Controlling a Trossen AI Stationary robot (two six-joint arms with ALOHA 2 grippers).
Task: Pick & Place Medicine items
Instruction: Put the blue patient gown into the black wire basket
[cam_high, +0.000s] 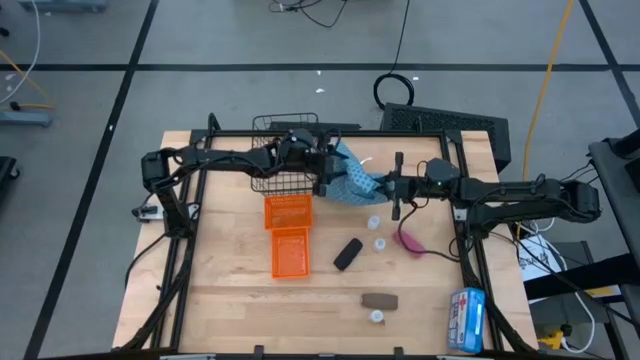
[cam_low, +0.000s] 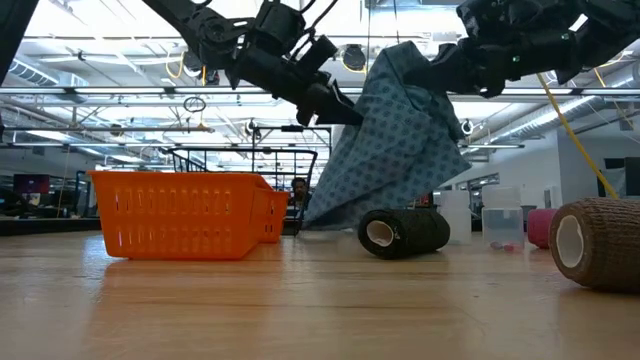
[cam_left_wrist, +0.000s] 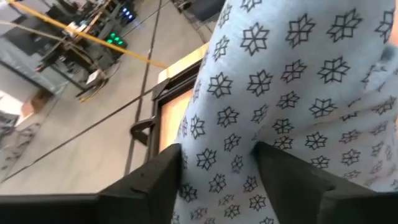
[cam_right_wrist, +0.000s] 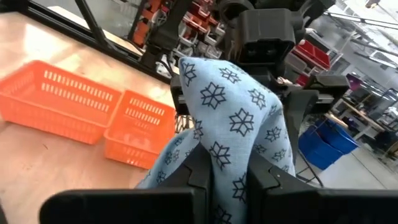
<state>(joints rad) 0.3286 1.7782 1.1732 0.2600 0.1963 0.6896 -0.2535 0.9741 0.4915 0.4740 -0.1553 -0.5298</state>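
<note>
The blue patterned cloth pouch (cam_high: 352, 180) hangs between my two grippers over the table's middle, behind the orange baskets. My left gripper (cam_high: 328, 178) comes from the left and my right gripper (cam_high: 385, 187) from the right; only the right is shut on the pouch. On the table lie the black oblong (cam_high: 348, 254), the pink oblong (cam_high: 408, 240), the brown bar (cam_high: 378, 300) and three white vials (cam_high: 374, 222), (cam_high: 380, 243), (cam_high: 376, 316). The low view shows the pouch (cam_low: 400, 150) draping down; whether its lower corner (cam_low: 315, 222) touches the table, I cannot tell. My left gripper (cam_left_wrist: 217, 183) is closing on a bunched part of the pouch's cloth (cam_left_wrist: 214, 163) between its two fingers, coming from the table's left and slanting down. The cloth lies loose between the parted fingers. My right gripper (cam_right_wrist: 230, 183) pinches the pouch near its upper end (cam_right_wrist: 225, 155) between its two fingers, coming from the table's right. The cloth rises in a peak past the fingertips and hangs below the hold.
Two orange baskets (cam_high: 288, 212), (cam_high: 290, 252) stand left of the pouch, and a dark wire basket (cam_high: 280, 150) sits at the far edge under the left arm. A blue-and-white printed packet (cam_high: 466, 318) lies at the near right corner. Bare wood shows at the near left.
</note>
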